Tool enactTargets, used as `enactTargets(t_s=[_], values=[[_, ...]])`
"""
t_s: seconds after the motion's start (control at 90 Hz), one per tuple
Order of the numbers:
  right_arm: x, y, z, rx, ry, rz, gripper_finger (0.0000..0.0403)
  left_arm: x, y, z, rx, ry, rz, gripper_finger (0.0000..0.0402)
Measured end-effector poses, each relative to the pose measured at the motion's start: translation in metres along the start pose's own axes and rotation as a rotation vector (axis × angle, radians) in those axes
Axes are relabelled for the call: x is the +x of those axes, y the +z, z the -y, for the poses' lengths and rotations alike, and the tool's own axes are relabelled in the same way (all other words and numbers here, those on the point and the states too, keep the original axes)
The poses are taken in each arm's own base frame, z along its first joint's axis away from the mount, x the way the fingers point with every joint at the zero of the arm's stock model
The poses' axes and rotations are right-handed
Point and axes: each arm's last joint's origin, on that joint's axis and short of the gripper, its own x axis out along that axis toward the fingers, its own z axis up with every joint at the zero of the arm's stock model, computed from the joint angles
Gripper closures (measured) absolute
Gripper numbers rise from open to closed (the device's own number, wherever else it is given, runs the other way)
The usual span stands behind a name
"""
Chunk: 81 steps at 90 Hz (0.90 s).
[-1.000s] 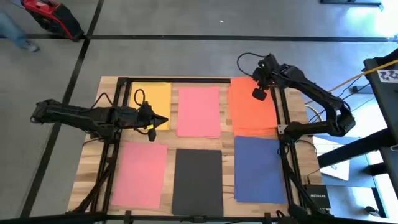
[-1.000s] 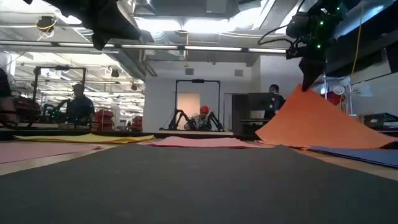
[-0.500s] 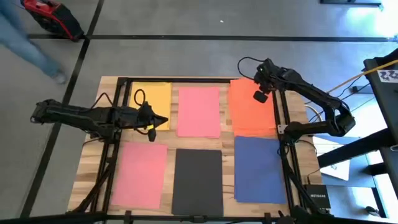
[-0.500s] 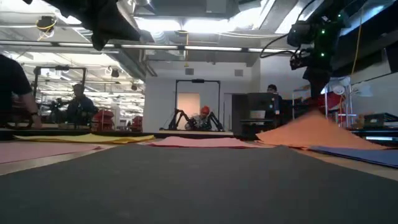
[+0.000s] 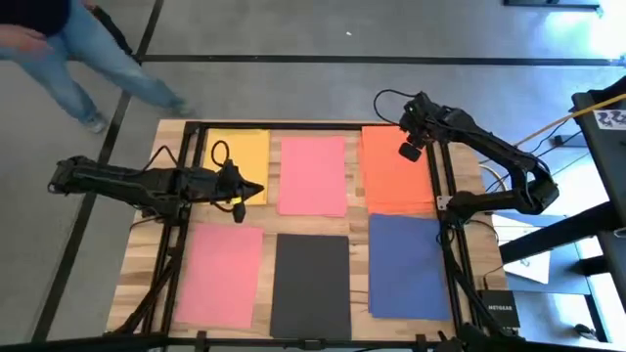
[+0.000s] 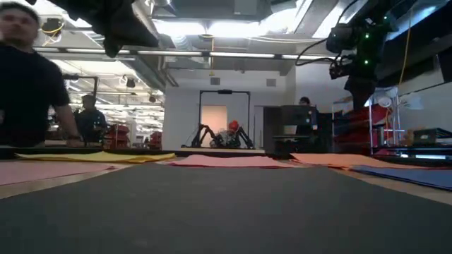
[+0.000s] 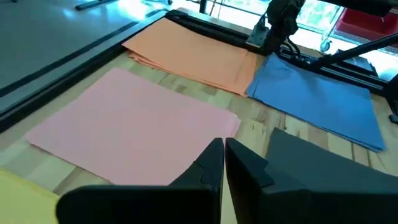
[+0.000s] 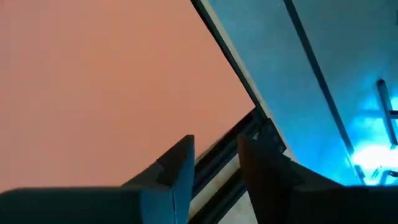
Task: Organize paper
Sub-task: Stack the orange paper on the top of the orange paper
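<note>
1. Yellow paper [image 5: 241,154]: flat, far left of the far row.
2. Pink paper [image 5: 312,175]: flat, centre of the far row.
3. Orange paper [image 5: 395,175]: flat, far right; layered edges show several sheets.
4. Second pink paper [image 5: 220,274]: flat, near left.
5. Black paper [image 5: 310,286]: flat, near centre.
6. Dark blue paper [image 5: 408,264]: flat, near right.

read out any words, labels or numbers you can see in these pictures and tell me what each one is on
"NETGEAR": on the dark box by the table's right near corner, in the high view.
A white tag with black marks at the right edge of the high view: too small to read.
The paper sheets are plain; no text on them or on the arms.
</note>
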Motion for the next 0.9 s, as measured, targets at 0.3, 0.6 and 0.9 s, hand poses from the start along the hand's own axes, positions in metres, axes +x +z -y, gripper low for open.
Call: enactTargets(t_s=[0.3,0.6,0.9], values=[[0.0,-0.0002,-0.0001,-0.002,0.001,-0.002,0.0288,0.0,-0.0025,-0.0009,0.012,0.009,-0.025,0.0402],[0.0001,-0.0001,-0.0001,-0.001,0.001,0.0,0.0288,0.0,-0.0025,-0.0009,0.016,0.008,-0.024,0.0402],[0.0001,0.0004,0.0001,0.001,-0.001,0.004,0.0288,0.0,-0.0024,-0.0009,0.05,0.008,-0.024,0.0402]])
